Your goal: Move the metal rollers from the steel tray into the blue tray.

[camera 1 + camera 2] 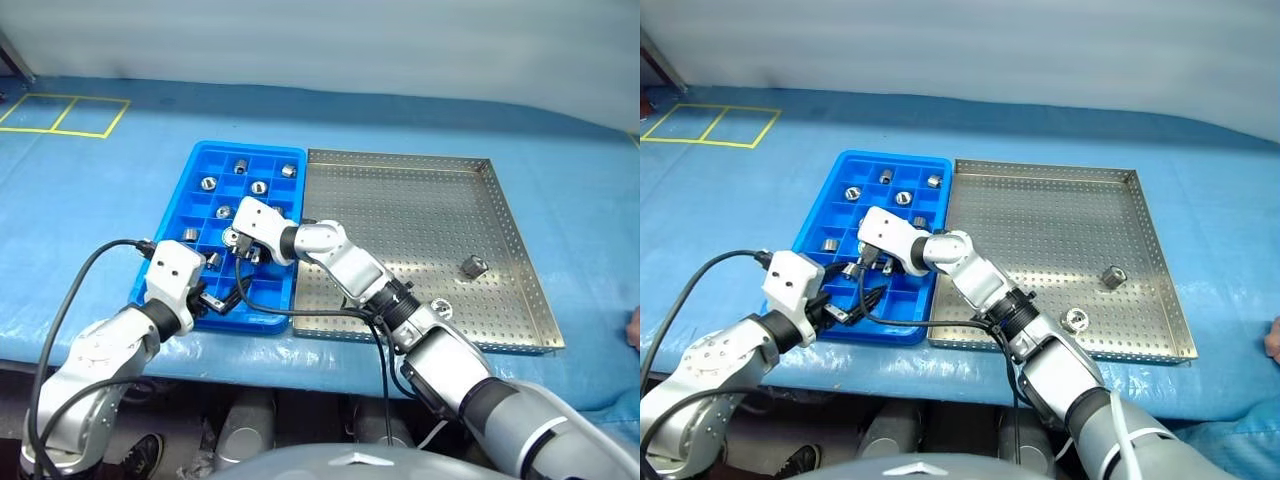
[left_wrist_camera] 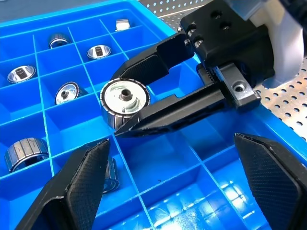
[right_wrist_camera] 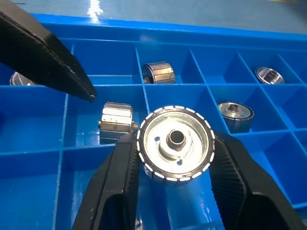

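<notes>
My right gripper (image 1: 235, 243) hangs low over the middle of the blue tray (image 1: 245, 146), shut on a metal roller (image 3: 176, 143) whose hollow end faces the right wrist camera. Several more rollers (image 1: 208, 183) lie in the tray's compartments, one of them (image 3: 116, 121) just beyond the held one. My left gripper (image 1: 215, 298) stands open at the tray's near left corner with nothing between its fingers (image 2: 86, 187). To the right, the steel tray (image 1: 400, 210) holds one roller (image 1: 1112, 277) and another (image 1: 1075, 320) near its front rim.
The trays sit side by side on a blue table cover (image 1: 120, 190). Black cables (image 1: 300, 312) from my arms run over the trays' front edges. Yellow tape squares (image 1: 65, 115) mark the far left. A person's hand (image 1: 633, 328) shows at the right edge.
</notes>
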### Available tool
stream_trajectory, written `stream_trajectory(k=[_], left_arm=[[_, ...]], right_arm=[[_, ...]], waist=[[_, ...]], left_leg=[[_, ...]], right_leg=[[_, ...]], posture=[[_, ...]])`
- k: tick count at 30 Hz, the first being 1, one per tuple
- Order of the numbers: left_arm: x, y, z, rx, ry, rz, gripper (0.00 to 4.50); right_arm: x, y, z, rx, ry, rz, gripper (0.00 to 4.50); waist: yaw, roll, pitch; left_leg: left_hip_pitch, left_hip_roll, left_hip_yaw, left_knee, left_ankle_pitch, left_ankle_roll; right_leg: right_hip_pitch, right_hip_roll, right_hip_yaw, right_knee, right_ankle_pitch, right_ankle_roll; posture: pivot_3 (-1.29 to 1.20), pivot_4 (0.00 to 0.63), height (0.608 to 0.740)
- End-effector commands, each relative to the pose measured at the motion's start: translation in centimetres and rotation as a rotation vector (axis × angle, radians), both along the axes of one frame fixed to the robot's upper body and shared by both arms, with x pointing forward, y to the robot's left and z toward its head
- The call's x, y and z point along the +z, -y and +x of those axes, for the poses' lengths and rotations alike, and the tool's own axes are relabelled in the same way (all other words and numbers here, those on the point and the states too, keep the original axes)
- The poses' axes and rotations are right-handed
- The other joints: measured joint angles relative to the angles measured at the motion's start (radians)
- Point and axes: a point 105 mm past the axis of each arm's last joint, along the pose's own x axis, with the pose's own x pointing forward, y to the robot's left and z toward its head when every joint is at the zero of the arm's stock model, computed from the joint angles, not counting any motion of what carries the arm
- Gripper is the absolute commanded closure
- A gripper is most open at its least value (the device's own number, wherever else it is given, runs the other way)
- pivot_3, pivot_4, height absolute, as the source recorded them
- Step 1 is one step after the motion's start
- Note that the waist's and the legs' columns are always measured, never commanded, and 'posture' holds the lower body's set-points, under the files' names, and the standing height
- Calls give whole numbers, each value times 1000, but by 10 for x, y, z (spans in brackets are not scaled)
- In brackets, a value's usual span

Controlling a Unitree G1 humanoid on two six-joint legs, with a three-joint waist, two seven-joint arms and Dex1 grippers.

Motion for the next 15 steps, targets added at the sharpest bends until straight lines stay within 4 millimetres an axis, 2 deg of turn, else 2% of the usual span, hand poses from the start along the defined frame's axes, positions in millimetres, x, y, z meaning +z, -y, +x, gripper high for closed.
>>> stream_trajectory(k=[1, 7, 8, 12, 15], left_arm=[[12, 3, -1, -13, 61, 17, 0], [12, 4, 2, -23, 62, 21, 0], [12, 4, 2, -25, 60, 20, 0], [9, 7, 5, -33, 50, 11, 0], [7, 13, 9, -54, 43, -4, 0]], right_arm=[[18, 2, 10, -26, 47, 41, 2803], [13, 11, 18, -64, 6, 42, 2803], [14, 10, 17, -61, 6, 44, 2058], [26, 7, 13, -64, 46, 111, 816], [45, 11, 11, -98, 72, 198, 816]], waist=[[0, 0, 0], [-1, 0, 0], [-1, 0, 0], [-1, 0, 0], [-3, 0, 0]], left_leg=[[0, 0, 0, 0, 0, 0], [1, 0, 0, -4, 1, -1], [1, 0, 0, -5, 1, -1], [1, 0, 0, -7, 1, -2], [1, 0, 0, -10, 1, -2]], right_leg=[[0, 0, 0, 0, 0, 0], [-1, 0, 0, 0, 0, 0], [-1, 0, 0, 0, 0, 0], [-2, 0, 0, -1, 0, -1], [-3, 0, 0, -1, 0, -1]], posture=[[281, 150, 740], [268, 150, 740], [265, 150, 740], [250, 150, 740], [227, 150, 740]])
